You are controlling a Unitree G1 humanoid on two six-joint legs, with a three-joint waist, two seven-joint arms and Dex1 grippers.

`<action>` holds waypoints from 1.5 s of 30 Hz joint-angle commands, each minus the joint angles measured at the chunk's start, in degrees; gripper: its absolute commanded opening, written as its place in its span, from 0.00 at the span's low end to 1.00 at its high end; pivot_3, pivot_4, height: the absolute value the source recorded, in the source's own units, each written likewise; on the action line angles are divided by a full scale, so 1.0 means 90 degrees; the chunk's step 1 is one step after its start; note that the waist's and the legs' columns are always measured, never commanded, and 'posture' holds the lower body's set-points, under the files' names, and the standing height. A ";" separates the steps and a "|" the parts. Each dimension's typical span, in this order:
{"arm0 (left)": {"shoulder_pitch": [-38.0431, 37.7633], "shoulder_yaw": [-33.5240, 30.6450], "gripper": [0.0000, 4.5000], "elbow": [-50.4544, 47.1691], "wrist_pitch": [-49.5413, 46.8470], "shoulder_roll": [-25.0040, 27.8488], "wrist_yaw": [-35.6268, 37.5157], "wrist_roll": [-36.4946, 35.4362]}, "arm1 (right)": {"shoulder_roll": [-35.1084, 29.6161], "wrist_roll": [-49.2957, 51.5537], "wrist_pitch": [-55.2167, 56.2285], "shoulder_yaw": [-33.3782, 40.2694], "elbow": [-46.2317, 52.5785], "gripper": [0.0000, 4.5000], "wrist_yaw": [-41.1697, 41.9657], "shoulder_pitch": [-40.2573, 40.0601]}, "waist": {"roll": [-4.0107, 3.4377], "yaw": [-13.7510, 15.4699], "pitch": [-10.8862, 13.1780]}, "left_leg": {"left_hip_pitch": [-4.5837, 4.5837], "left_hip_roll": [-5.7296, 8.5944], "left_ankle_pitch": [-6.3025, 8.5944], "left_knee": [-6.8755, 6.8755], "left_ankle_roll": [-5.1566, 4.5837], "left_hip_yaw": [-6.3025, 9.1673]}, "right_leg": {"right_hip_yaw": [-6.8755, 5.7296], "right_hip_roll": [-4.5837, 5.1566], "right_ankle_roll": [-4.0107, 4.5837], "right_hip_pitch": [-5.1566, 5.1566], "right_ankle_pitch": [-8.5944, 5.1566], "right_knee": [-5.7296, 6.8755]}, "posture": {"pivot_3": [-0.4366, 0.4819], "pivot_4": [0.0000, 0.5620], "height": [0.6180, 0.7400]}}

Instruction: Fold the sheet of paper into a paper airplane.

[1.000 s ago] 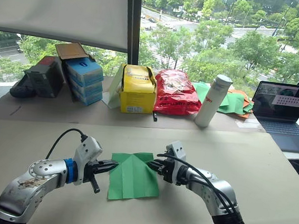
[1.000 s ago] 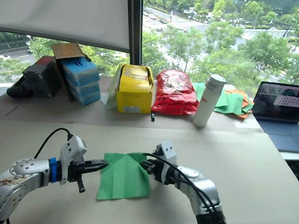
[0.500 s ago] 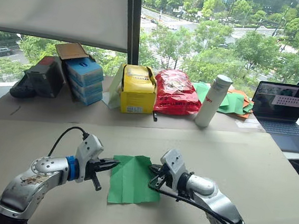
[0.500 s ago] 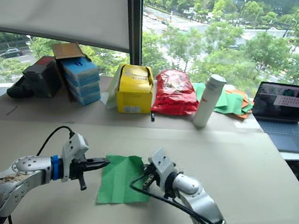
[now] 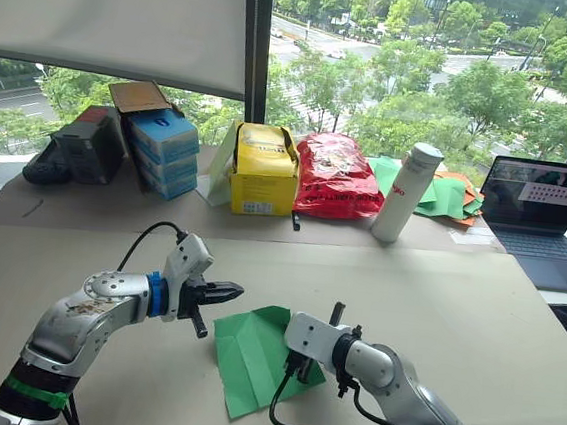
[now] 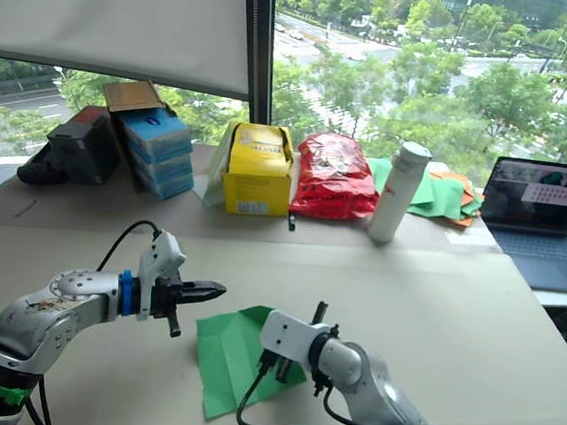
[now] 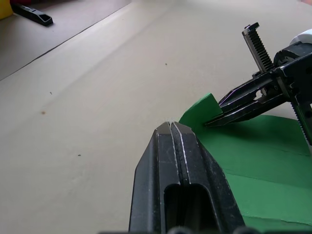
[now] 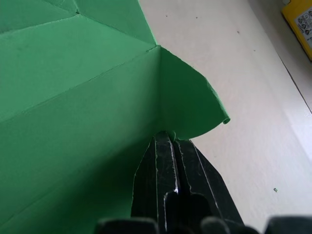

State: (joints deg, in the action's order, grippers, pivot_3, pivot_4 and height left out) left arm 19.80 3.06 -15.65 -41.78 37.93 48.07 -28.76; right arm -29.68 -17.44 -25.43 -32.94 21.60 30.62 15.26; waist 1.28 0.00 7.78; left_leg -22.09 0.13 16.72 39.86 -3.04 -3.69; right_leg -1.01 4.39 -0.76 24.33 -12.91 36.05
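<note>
Left eye view shows the sheet of paper (image 5: 261, 359) lying on the tan table (image 5: 474, 321) in front of the robot, partly folded: crease lines cross it and one flap is turned over, but it is a broad, irregular shape, not yet a narrow pointed wedge. By my judgement the early folds are made and most of the airplane is left to do. The right gripper (image 8: 171, 138) has its fingers pressed together on the paper's far edge, where a corner curls up. The left gripper (image 5: 228, 292) hovers just beside the sheet's far-left corner, fingers closed and holding nothing. Behind, well apart, stand a yellow box (image 5: 264, 171), a red bag (image 5: 333, 174), a white bottle (image 5: 405, 191) and a laptop (image 5: 542, 214).
</note>
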 commanded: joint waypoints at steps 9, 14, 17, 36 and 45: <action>0.0070 -0.0062 0.00 -0.0084 0.0038 -0.0003 0.0006 -0.0005 | 0.1007 0.0572 -0.1313 0.1259 0.0728 0.01 -0.0271 -0.0856 | 0.0001 0.0031 0.0000 | -0.0002 -0.0001 0.0004 0.0000 -0.0008 0.0002 | 0.0007 0.0002 -0.0001 -0.0001 0.0000 0.0001 | 0.48 0.27 1.00; 0.0056 -0.0090 0.00 -0.0130 0.0004 0.0008 -0.0012 -0.0031 | 0.1364 0.0731 -0.1745 0.1440 0.1089 0.01 -0.0531 -0.1153 | 0.0001 0.0050 0.0000 | -0.0001 -0.0001 0.0004 0.0000 -0.0006 0.0002 | 0.0007 0.0001 -0.0003 0.0001 0.0001 0.0002 | 0.48 0.27 1.00; 0.0008 -0.0085 0.00 -0.0184 -0.0018 0.0030 -0.0011 -0.0039 | 0.1550 0.0883 -0.1703 0.1498 0.1158 0.01 -0.0574 -0.1175 | 0.0001 0.0045 0.0000 | 0.0000 -0.0001 0.0004 0.0000 -0.0006 0.0002 | 0.0007 -0.0002 -0.0003 0.0002 0.0001 0.0002 | 0.48 0.27 1.00; -0.0040 -0.0065 0.00 -0.0243 -0.0070 0.0135 0.0029 -0.0015 | 0.1497 0.1524 -0.1389 0.1636 0.1257 0.58 -0.0508 -0.1206 | 0.0000 0.0028 0.0000 | 0.0001 0.0001 0.0002 0.0000 -0.0003 0.0001 | 0.0002 -0.0006 -0.0003 0.0002 0.0001 0.0003 | 0.48 0.27 1.00; -0.0085 -0.0041 0.00 -0.0293 -0.0077 0.0142 0.0008 -0.0008 | 0.1396 0.1543 -0.1132 0.1544 0.1026 0.09 -0.0530 -0.1069 | 0.0000 0.0029 0.0000 | 0.0001 0.0001 0.0001 0.0001 -0.0002 0.0001 | 0.0002 -0.0006 -0.0004 0.0002 0.0001 0.0003 | 0.48 0.27 1.00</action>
State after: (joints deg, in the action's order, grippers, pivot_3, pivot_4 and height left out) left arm 19.13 3.37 -16.36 -42.46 38.66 48.09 -28.62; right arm -16.71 -3.45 -37.66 -19.21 29.92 25.88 4.73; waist 1.29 0.26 7.77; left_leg -22.08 0.14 16.73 39.86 -3.06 -3.68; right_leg -0.99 4.34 -0.80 24.35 -12.90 36.07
